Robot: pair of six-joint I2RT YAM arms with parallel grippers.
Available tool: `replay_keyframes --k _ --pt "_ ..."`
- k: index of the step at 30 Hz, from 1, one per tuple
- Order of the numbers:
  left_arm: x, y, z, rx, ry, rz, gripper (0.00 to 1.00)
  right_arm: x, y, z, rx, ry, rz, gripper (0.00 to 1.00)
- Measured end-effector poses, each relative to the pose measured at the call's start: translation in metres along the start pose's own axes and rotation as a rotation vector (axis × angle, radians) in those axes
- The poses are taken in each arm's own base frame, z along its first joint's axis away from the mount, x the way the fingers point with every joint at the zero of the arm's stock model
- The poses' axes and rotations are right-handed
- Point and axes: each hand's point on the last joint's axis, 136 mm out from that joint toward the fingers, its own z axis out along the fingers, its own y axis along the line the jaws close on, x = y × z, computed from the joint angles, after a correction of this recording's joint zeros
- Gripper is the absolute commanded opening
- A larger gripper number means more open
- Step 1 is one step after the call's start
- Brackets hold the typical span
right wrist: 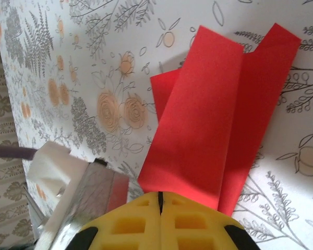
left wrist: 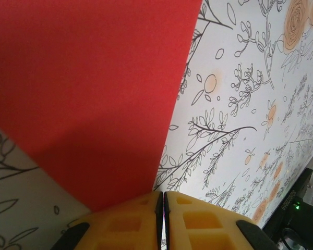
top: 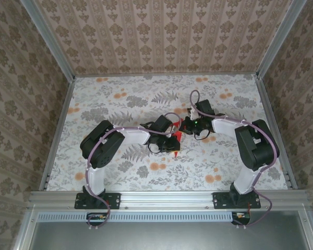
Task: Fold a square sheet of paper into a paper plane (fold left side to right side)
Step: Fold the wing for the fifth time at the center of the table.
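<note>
Floral-clothed table (top: pixel 120 99) carries the partly folded red paper sheet (top: pixel 176 140) at its middle, between both arms. I see the left fingers (left wrist: pixel 125 224) pinched closed on an edge of it and the right fingers closed but empty above it. I judge it light, limp and crease-prone: hold it by the edges and pull gently.

paper (right wrist: pixel 208 120) | on tablecloth (right wrist: pixel 94 52) | between left pincer (left wrist: pixel 163 197), right pincer (right wrist: pixel 160 197)
</note>
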Motion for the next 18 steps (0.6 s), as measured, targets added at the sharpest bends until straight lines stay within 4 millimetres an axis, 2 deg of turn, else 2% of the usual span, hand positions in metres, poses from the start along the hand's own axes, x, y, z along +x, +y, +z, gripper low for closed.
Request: replay_keyframes --k 8,18 --pt "0.0 -0.001 0.0 0.003 0.0 0.007 0.14 0.017 -0.023 0.027 0.049 0.073 0.049 0.0" --pt "0.0 -0.011 -0.009 0.01 -0.016 0.056 0.2 0.014 -0.026 0.028 0.095 0.088 0.049 0.0"
